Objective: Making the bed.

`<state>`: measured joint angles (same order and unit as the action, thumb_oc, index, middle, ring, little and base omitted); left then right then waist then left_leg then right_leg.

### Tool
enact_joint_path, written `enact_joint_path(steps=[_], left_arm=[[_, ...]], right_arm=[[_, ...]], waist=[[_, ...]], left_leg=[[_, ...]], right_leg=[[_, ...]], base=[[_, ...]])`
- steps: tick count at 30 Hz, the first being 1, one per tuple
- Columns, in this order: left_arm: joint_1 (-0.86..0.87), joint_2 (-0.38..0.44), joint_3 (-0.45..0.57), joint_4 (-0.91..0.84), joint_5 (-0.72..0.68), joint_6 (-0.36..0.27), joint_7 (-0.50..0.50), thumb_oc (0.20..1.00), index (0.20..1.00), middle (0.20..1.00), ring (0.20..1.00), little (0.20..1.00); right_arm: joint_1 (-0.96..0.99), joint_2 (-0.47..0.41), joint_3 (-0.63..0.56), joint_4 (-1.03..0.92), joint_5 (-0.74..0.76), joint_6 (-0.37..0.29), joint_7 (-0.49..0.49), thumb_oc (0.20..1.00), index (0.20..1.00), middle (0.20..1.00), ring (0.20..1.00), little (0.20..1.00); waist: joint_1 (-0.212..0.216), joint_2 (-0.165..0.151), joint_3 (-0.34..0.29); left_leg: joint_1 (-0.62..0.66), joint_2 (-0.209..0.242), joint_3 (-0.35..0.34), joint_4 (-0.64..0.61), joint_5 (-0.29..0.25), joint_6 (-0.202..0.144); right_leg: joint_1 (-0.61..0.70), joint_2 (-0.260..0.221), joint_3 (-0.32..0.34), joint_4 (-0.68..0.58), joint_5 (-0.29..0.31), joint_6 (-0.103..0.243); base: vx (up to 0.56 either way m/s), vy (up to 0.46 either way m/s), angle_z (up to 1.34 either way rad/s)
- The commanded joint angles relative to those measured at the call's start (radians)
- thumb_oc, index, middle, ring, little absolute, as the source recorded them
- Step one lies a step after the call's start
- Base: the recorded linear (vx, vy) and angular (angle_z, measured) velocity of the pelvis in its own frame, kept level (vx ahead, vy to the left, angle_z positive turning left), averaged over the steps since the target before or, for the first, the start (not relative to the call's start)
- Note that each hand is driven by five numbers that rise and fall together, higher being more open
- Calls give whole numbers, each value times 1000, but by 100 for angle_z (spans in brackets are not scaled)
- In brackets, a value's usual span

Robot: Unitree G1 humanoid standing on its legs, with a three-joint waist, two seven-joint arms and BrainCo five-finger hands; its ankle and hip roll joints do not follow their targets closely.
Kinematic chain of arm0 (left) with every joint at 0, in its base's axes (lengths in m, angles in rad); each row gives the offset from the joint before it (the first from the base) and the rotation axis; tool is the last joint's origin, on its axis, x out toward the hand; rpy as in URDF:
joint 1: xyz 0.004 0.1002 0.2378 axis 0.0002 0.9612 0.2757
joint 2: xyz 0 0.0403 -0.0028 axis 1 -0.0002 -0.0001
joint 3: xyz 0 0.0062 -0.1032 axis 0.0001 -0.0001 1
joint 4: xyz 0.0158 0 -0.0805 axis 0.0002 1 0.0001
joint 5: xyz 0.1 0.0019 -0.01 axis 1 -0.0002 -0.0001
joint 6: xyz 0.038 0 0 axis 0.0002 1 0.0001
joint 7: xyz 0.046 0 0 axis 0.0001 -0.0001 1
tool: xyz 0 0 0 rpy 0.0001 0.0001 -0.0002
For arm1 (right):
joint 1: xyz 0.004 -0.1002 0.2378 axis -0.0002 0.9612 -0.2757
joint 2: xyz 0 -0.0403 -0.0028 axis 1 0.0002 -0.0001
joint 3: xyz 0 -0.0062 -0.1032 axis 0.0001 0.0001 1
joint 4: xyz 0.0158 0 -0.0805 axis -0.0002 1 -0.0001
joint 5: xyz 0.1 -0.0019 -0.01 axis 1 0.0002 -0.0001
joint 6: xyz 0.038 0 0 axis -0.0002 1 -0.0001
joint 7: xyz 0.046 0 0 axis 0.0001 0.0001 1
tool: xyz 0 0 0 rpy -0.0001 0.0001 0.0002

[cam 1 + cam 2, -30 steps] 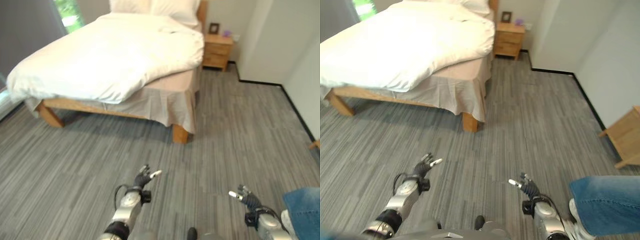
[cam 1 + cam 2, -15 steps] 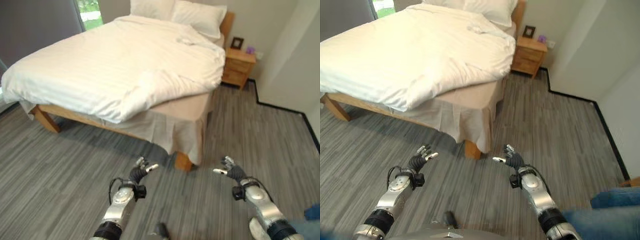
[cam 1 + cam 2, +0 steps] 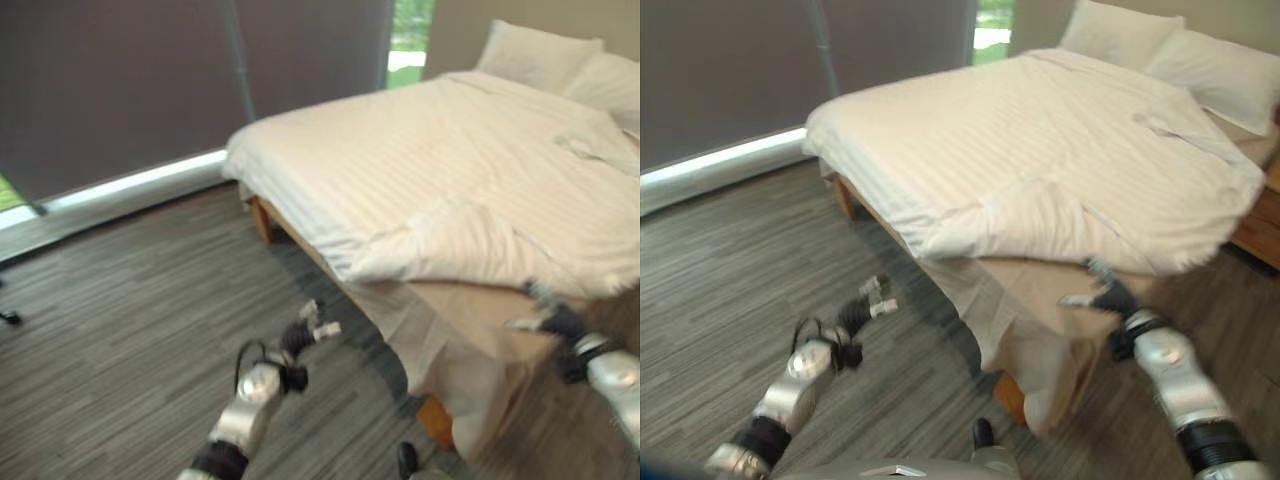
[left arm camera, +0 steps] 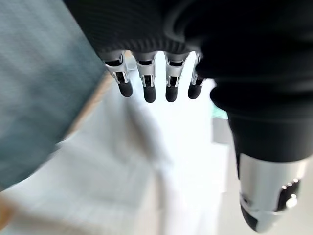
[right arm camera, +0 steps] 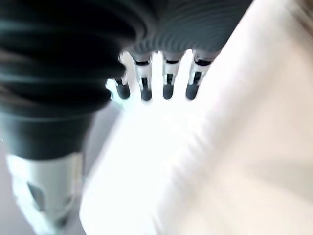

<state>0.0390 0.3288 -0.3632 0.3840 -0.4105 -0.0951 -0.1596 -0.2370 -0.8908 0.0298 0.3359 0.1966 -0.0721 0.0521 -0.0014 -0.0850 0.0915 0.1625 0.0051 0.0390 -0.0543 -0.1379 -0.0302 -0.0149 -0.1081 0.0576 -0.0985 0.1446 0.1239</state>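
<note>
approach is the step in hand: the robot is standing at the foot corner of the bed (image 3: 940,250), and neither robot hand is touching any bedding yet. the left robot hand (image 3: 862,305) is hanging over the grey floor (image 3: 730,280) at about 10 o'clock from the bed's near corner, fingers loosely spread and holding nothing; its wrist view is showing straight fingers (image 4: 146,88) with the thumb apart. the right robot hand (image 3: 1105,295) is hovering just beside the exposed corner, at about 5 o'clock from the folded-back flap, fingers relaxed and spread, also holding nothing.

the white duvet (image 3: 1040,150) is lying over most of the bed, faintly striped and fairly smooth toward the head, where two pillows (image 3: 1160,55) are sitting at about 1 o'clock. at the near corner the duvet is folded back on itself into a rumpled flap (image 3: 1030,225), baring the beige mattress (image 3: 1040,285) and the pale bed skirt (image 3: 1040,350) hanging below it.

the next move is probably calling for the right robot hand to reach forward, pinch the edge of that flap, and draw it back down toward the corner so the mattress is covered. the cloth looks soft and thick, so a loose pinch may be slipping off; the left robot hand may be needed to steady the edge nearer the bed's side.
</note>
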Motion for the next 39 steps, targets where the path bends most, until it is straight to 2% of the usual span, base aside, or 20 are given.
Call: enact_joint_path(steps=[1,3,4,6,7,8,10,14,16,20,25,28,29,31,37,38,39], left_arm=[[-53,37,-104,-58,-72,-20,-78,1000,1000,1000,1000,1000],[-38,51,-123,-78,-91,-11,-84,1000,1000,1000,1000,1000],[-41,74,-139,-79,-84,-10,-85,1000,1000,1000,1000,1000],[-45,85,-150,-93,-89,-6,-89,1000,1000,1000,1000,1000],[-45,81,-147,-93,-89,-6,-89,1000,1000,1000,1000,1000],[-46,89,-171,-99,-96,-3,-86,1000,1000,1000,1000,1000],[-47,90,-173,-112,-101,1,-85,1000,1000,1000,1000,1000],[-81,116,-194,-145,-105,3,-76,1000,1000,1000,1000,1000],[-106,142,-188,-193,-132,0,-64,1000,1000,1000,1000,1000],[-92,153,-182,-229,-153,4,-53,1000,1000,1000,1000,1000],[-82,157,-177,-263,-180,0,-48,1000,1000,1000,1000,1000],[-81,157,-166,-278,-193,-6,-36,1000,1000,1000,1000,1000],[-85,150,-163,-287,-201,-14,-28,1000,1000,1000,1000,1000],[-90,140,-166,-286,-201,-18,-23,1000,1000,1000,1000,1000],[-124,92,-170,-290,-205,-38,16,1000,1000,1000,1000,1000],[-126,89,-168,-286,-207,-39,18,1000,1000,1000,1000,1000],[-131,86,-166,-283,-209,-41,22,1000,1000,1000,1000,1000]], right_arm=[[-323,-164,181,203,-23,-66,-41,1000,1000,1000,1000,1000],[-546,-216,340,337,-53,-59,-46,1000,1000,1000,1000,1000],[-662,-258,429,385,-121,-48,-51,1000,1000,1000,1000,1000],[-837,-258,558,488,-177,-35,-64,1000,1000,1000,1000,1000],[-853,-256,572,494,-176,-37,-63,1000,1000,1000,1000,1000],[-982,-223,641,631,-188,-28,-86,1000,1000,1000,1000,1000],[-1028,-205,676,677,-197,-27,-90,1000,1000,1000,1000,1000],[-1180,-91,758,926,-249,-2,-103,1000,1000,1000,1000,1000],[-1332,-68,826,1061,-327,35,-137,1000,1000,1000,1000,1000],[-1420,-107,862,1118,-369,60,-179,1000,1000,1000,1000,1000],[-1522,-173,944,1100,-404,64,-223,1000,1000,1000,1000,1000],[-1561,-184,985,1099,-412,64,-225,1000,1000,1000,1000,1000],[-1582,-190,1000,1101,-403,61,-230,1000,1000,1000,1000,1000],[-1584,-192,999,1104,-392,60,-232,1000,1000,1000,1000,1000],[-1534,-188,953,1131,-336,50,-233,1000,1000,1000,1000,1000],[-1533,-189,947,1130,-329,49,-231,228,228,228,228,228],[-1528,-185,946,1124,-326,46,-232,200,200,200,200,200]], waist=[[37,-29,-11],[44,-27,-2],[56,-34,4],[52,-27,12],[48,-23,12],[59,-20,17],[57,-14,18],[77,8,53],[94,53,108],[110,107,134],[137,177,184],[152,192,203],[163,201,227],[167,204,228],[189,215,288],[190,211,289],[189,208,296]], left_leg=[[-81,-4,-29,-33,172,6],[-96,6,-42,-33,182,-6],[-105,7,-54,-33,189,-12],[-120,12,-74,-33,197,-23],[-121,12,-75,-33,197,-23],[-136,13,-98,-33,207,-34],[-144,13,-107,-33,210,-36],[-195,13,-132,-33,231,-49],[-278,3,-157,-33,263,-62],[-355,-14,-168,-33,292,-79],[-475,-32,-165,-33,322,-96],[-542,-39,-152,-33,334,-104],[-597,-40,-150,-33,346,-114],[-630,-38,-144,-33,351,-118],[-748,-28,-114,-33,365,-123],[-752,-27,-110,-33,363,-123],[-752,-28,-111,-33,362,-122]], right_leg=[[40,10,-32,11,-24,57],[38,18,-50,11,-27,43],[34,23,-54,11,-25,34],[31,27,-71,11,-28,22],[31,27,-72,11,-28,22],[26,32,-90,11,-29,13],[23,33,-98,11,-30,12],[-17,38,-123,11,-23,5],[-98,28,-141,11,-7,0],[-168,12,-155,11,7,1],[-289,1,-148,11,23,4],[-360,2,-133,12,40,6],[-422,2,-127,19,53,8],[-459,5,-119,25,60,9],[-633,25,-71,92,61,8],[-640,26,-68,93,59,8],[-646,27,-64,98,62,9]], base=[[36,-169,39],[-9,-135,48],[-28,-103,19],[-13,-72,1],[11,-86,32],[7,-74,37],[-3,-65,30],[-64,-70,28],[-203,-63,24],[-56,-26,32],[-71,-36,2],[-49,-33,-13],[-23,-24,-14],[-11,-18,-17],[53,-15,-20],[64,20,-13],[67,26,-9]])
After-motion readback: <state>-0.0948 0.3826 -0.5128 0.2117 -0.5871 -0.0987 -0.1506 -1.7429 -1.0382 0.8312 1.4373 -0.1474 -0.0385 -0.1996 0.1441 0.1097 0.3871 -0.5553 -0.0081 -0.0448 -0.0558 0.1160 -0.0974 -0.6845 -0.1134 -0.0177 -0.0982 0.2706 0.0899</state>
